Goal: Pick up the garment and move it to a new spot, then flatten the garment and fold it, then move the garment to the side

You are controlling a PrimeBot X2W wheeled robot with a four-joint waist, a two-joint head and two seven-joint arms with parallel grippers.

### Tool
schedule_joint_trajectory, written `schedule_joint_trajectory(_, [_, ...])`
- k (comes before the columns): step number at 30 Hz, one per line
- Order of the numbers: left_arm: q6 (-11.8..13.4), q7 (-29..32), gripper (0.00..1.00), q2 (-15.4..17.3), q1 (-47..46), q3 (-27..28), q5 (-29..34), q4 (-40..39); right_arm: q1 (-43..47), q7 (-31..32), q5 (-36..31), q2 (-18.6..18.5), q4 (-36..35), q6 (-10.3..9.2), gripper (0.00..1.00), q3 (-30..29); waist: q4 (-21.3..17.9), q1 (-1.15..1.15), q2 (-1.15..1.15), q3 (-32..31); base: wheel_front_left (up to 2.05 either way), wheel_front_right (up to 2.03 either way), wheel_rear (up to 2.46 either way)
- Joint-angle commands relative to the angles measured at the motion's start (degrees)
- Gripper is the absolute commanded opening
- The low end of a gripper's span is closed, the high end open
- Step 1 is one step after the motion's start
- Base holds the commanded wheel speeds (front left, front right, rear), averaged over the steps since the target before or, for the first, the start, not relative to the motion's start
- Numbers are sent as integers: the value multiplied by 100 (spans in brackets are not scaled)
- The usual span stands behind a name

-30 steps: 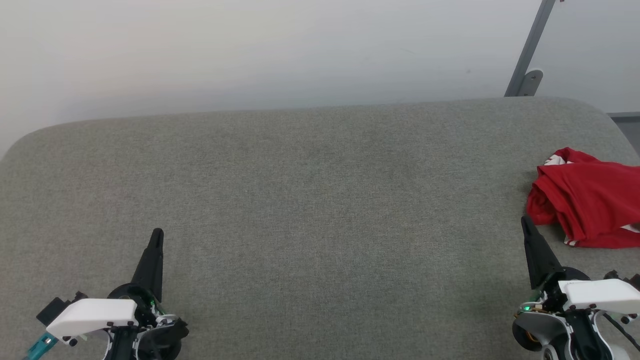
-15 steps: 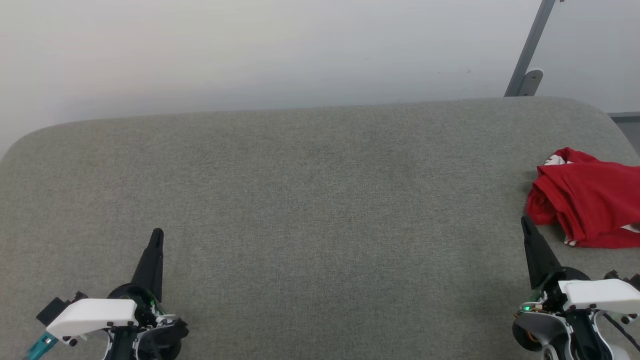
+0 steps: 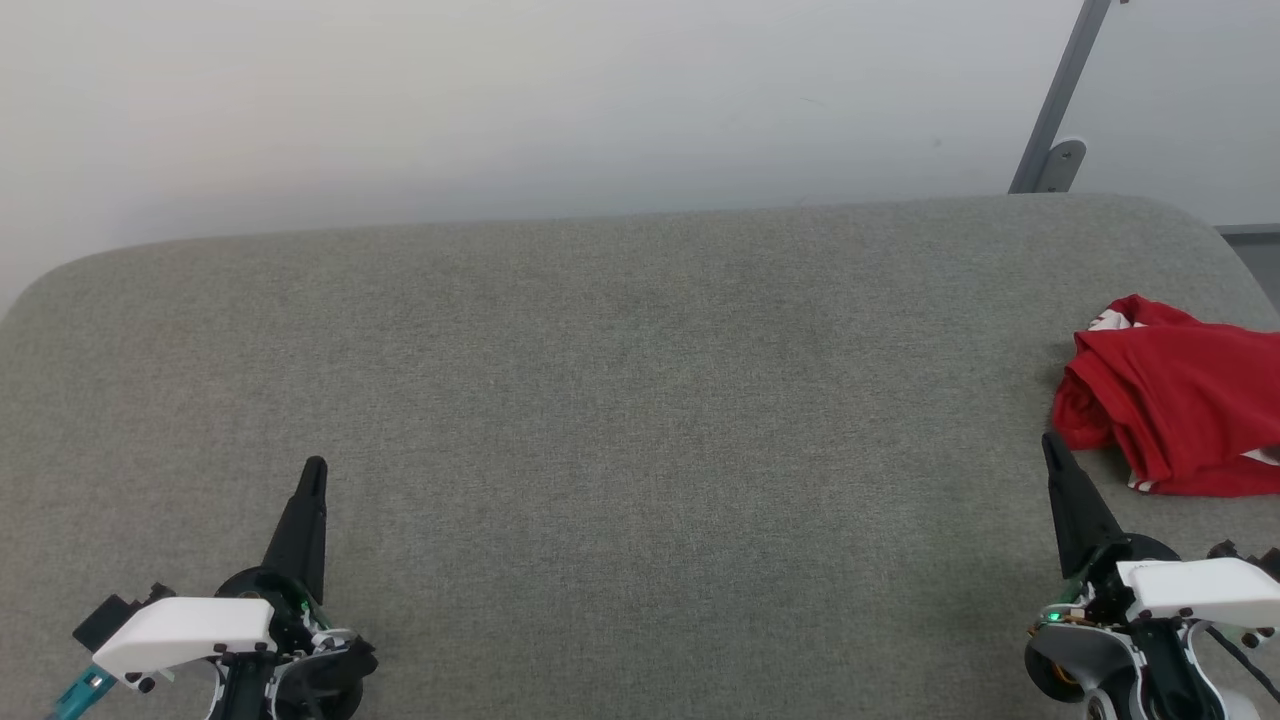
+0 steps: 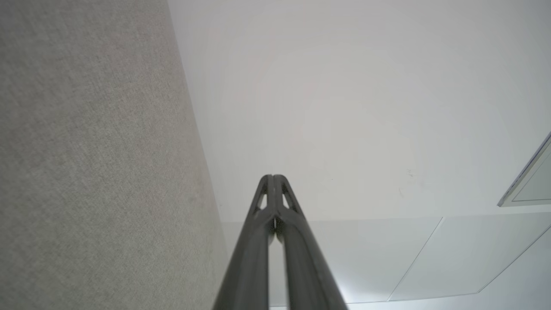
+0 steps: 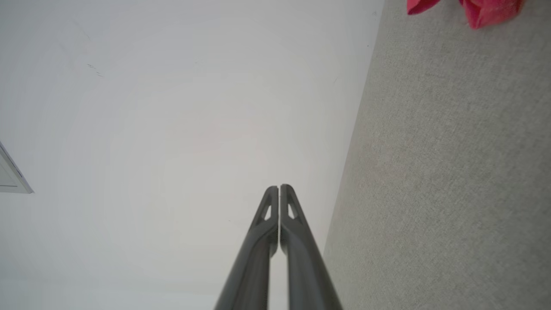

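At the right edge of the grey fabric-covered worktop (image 3: 640,400), roughly midway between its far and near edges, the garment (image 3: 1180,410) was seen lying in a crumpled red heap, with a little white trim showing at its far and near sides. Its right part was cut off by the head view, so how close to the edge it reached could not be told. The right fingers (image 3: 1075,510) were held pressed together by the near right corner, their tip just beside the heap's near-left fringe; whether cloth was touched could not be told. The left fingers (image 3: 300,520), likewise pressed together and holding nothing, were stationed toward the near left corner, well apart from the garment. Several failures were judged possible. If the right fingers were driven forward without first being parted, the heap would probably be shoved toward or over the right edge rather than caught. Since the fabric looked thin and was stacked in several folds, a pinch might be closed on one loose layer, so that the shirt would be pulled out unevenly, or on the whole bundle, by which later flattening would be made harder. The textured covering might also cling to the cloth if it was dragged rather than lifted.
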Motion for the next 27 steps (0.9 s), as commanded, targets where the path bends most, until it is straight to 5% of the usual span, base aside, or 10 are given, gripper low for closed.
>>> schedule_joint_trajectory(1, [-31,15,0,-7,-67,17,-7,-2,-24,11,17,11,14,-2,0,-2,0,0,0,0,0,0,0])
schedule_joint_trajectory(27, [-31,19,0,-8,-68,19,-3,-2,-24,11,16,12,14,-2,0,-4,0,0,0,0,0,0,0])
